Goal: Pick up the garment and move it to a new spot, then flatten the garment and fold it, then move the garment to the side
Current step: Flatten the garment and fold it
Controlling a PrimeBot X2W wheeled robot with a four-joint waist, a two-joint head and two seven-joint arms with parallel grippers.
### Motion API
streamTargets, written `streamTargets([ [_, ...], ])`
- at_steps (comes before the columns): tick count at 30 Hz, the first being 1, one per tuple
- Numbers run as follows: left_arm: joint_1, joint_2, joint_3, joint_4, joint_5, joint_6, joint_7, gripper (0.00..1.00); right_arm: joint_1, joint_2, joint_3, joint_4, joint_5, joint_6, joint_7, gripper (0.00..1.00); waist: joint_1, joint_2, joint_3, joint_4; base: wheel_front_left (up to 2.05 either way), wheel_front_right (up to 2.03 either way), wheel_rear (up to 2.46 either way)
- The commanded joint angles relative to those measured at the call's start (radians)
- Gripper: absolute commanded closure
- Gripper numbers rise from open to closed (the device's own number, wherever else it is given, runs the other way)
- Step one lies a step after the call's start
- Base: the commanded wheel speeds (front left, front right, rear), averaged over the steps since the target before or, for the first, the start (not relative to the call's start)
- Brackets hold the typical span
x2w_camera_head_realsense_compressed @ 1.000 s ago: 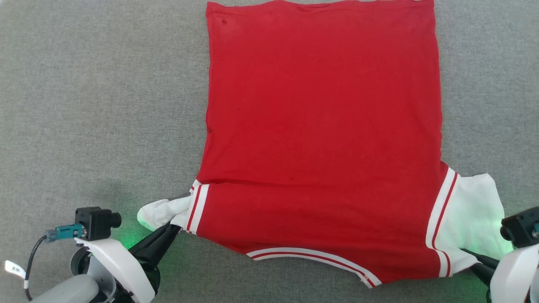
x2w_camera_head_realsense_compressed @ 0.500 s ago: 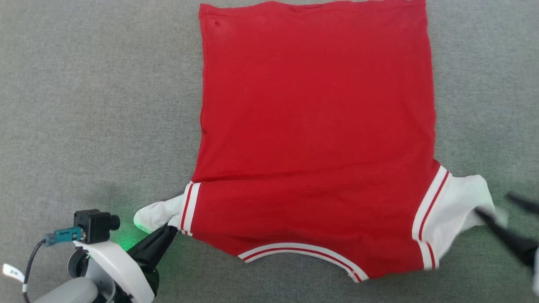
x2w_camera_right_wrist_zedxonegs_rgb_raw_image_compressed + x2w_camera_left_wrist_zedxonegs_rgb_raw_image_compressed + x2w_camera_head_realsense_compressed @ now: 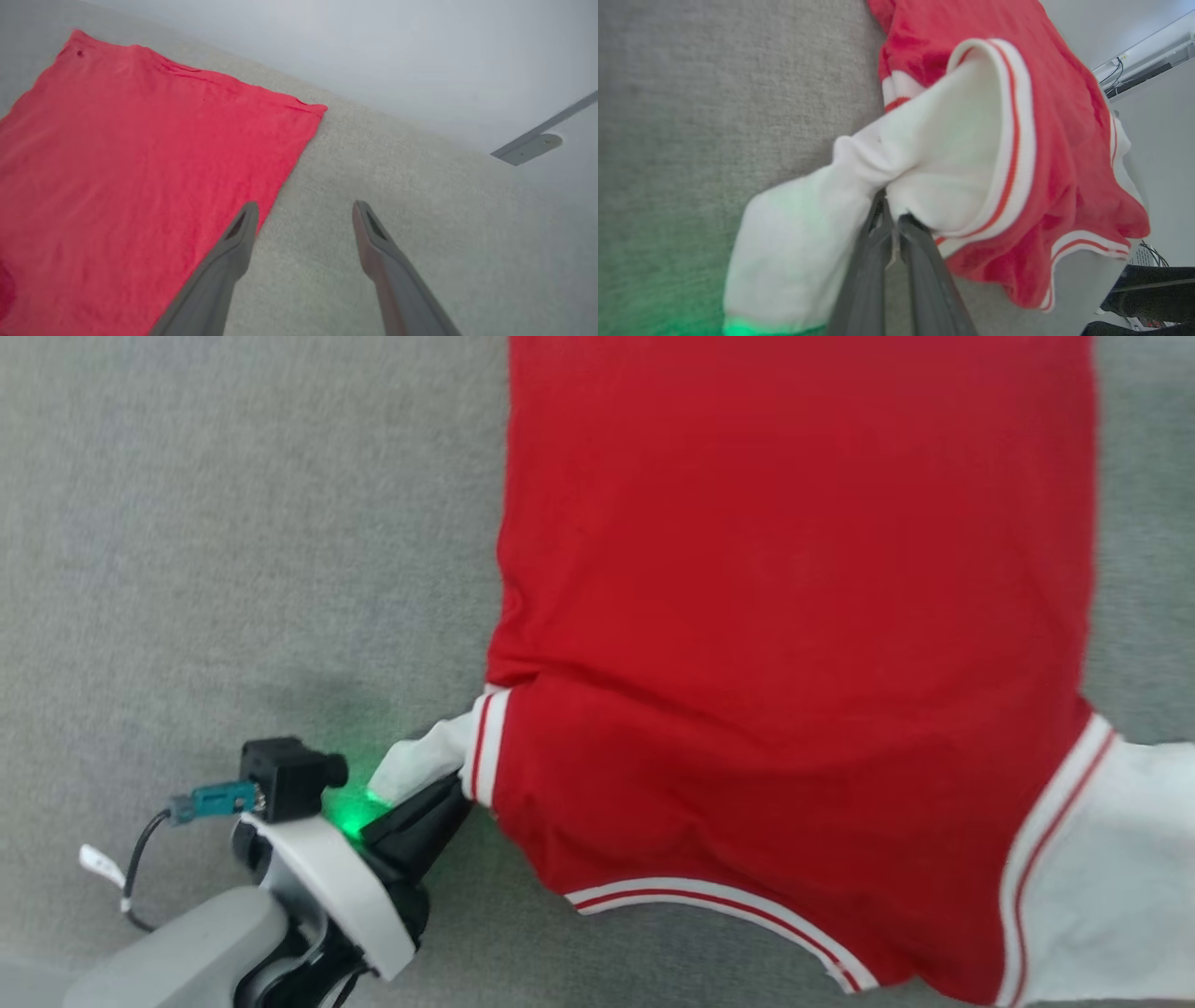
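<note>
Head view: red garment (image 3: 794, 616) lies spread on grey surface (image 3: 233, 569), one white corner clamped in left gripper (image 3: 455, 793); right gripper (image 3: 306, 207) is raised out of frame, jaws wide apart.

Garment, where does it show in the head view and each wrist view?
Head view: garment fills centre and right.
Left wrist view: garment upper right, white sleeve pinched by left fingers.
Right wrist view: garment at left, open right fingers bottom centre.
Shared landmark: grey surface under it.
</note>
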Motion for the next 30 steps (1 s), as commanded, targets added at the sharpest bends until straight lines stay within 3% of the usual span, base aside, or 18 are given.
streamTargets([
  [1, -0.028, -0.048, -0.013, 0.004, 0.013, 0.001, 0.016, 1.0, -0.103, 0.016, 0.033, 0.078, -0.038, 0.0, 0.027, 0.0, 0.0, -0.0001, 0.069, 0.06, 0.0, 0.0, 0.0],
  [6, -0.078, -0.083, -0.021, -0.009, 0.045, -0.005, 0.023, 1.0, -0.365, 0.057, 0.113, 0.316, -0.14, 0.0, 0.128, 0.0, 0.0, -0.0001, 0.135, 0.117, 0.0, 0.0, 0.0],
  [12, -0.095, -0.093, -0.016, -0.027, 0.055, -0.005, 0.019, 1.0, -0.517, 0.065, 0.172, 0.494, -0.224, 0.0, 0.216, 0.0, 0.0, -0.0001, 0.178, 0.151, 0.0, 0.0, 0.0],
  [22, -0.099, -0.115, -0.005, -0.031, 0.063, -0.006, 0.013, 1.0, -0.558, 0.112, 0.237, 0.681, -0.261, 0.0, 0.242, 0.0, 0.0, -0.0001, 0.214, 0.173, 0.0, 0.0, 0.0],
  [24, -0.097, -0.125, -0.003, -0.024, 0.064, -0.006, 0.013, 1.0, -0.55, 0.114, 0.259, 0.688, -0.25, 0.0, 0.248, 0.56, 0.0, -0.0001, 0.214, 0.172, 0.0, 0.0, 0.0],
  [25, -0.096, -0.13, -0.002, -0.02, 0.063, -0.006, 0.013, 1.0, -0.548, 0.112, 0.264, 0.691, -0.246, 0.0, 0.242, 1.0, 0.0, -0.0001, 0.214, 0.171, 0.0, 0.0, 0.0],
  [30, -0.089, -0.134, 0.008, -0.003, 0.058, -0.007, 0.01, 1.0, -0.563, 0.104, 0.267, 0.685, -0.211, 0.0, 0.207, 1.0, 0.0, -0.0001, 0.201, 0.158, 0.0, 0.0, 0.0],
])
